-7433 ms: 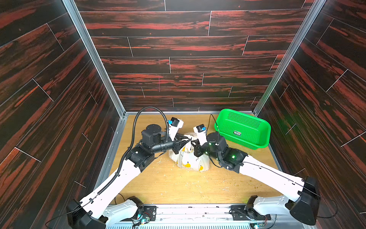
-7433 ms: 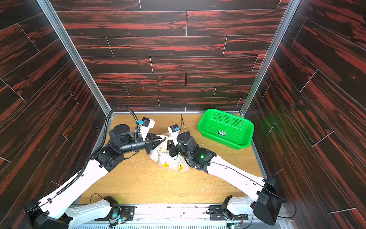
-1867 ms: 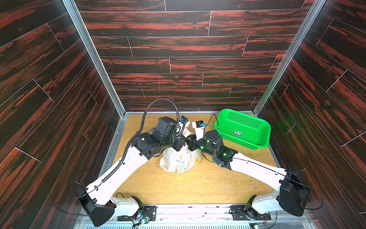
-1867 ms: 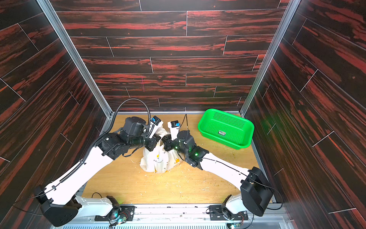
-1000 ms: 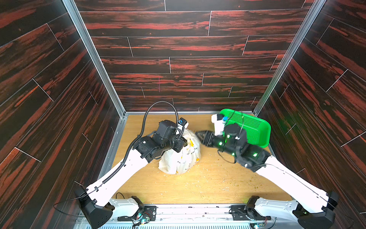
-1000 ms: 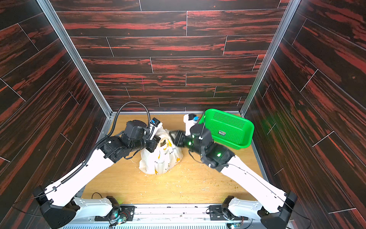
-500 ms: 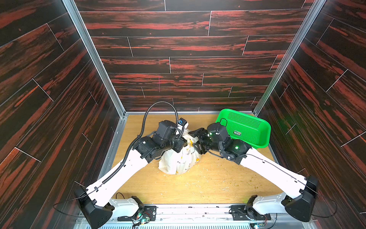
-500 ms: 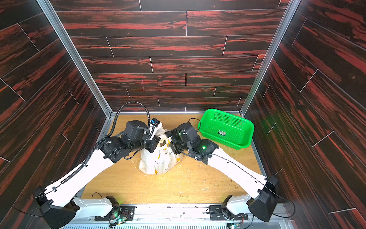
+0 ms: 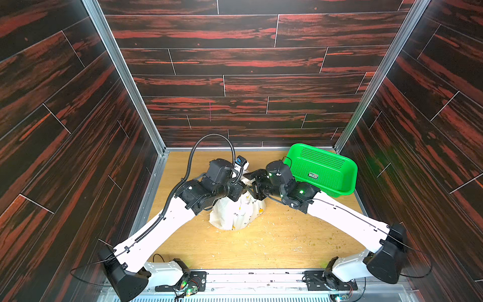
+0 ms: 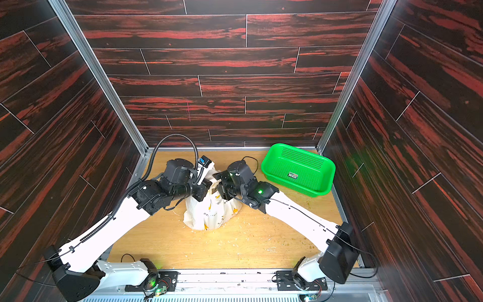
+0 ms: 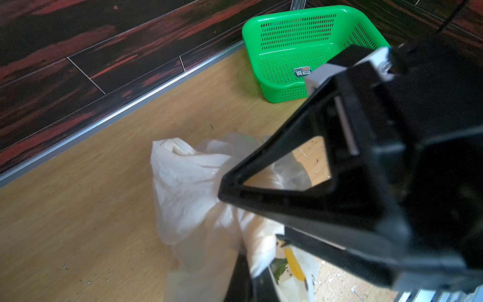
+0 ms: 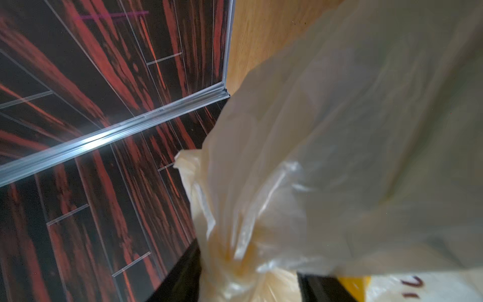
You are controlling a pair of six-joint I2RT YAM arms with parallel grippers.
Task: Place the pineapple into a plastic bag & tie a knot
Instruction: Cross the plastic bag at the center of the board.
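Note:
The white plastic bag (image 9: 235, 214) with yellow print stands bulging at mid-table in both top views, with its top gathered upward. My left gripper (image 11: 248, 272) is shut on a strip of the bag's (image 11: 188, 183) plastic. My right gripper (image 12: 248, 274) meets it from the other side, and bunched bag plastic (image 12: 339, 130) fills the gap between its two fingers. In a top view the left gripper (image 10: 210, 188) and the right gripper (image 10: 218, 189) nearly touch over the bag (image 10: 209, 211). The pineapple is hidden in the bag except for a spiky green leaf tip (image 11: 278, 269). The knot is hidden.
A green perforated basket (image 9: 321, 170) sits tilted at the back right corner, just behind my right wrist, also seen as the basket (image 11: 287, 52). Dark wood-pattern walls close in three sides. Small crumbs litter the wooden table (image 9: 274, 243) in front of the bag.
The right arm, drawn back towards the basket a second ago, has swung back to the bag's top and its jaws now hold plastic. The left gripper has kept its grip and place.

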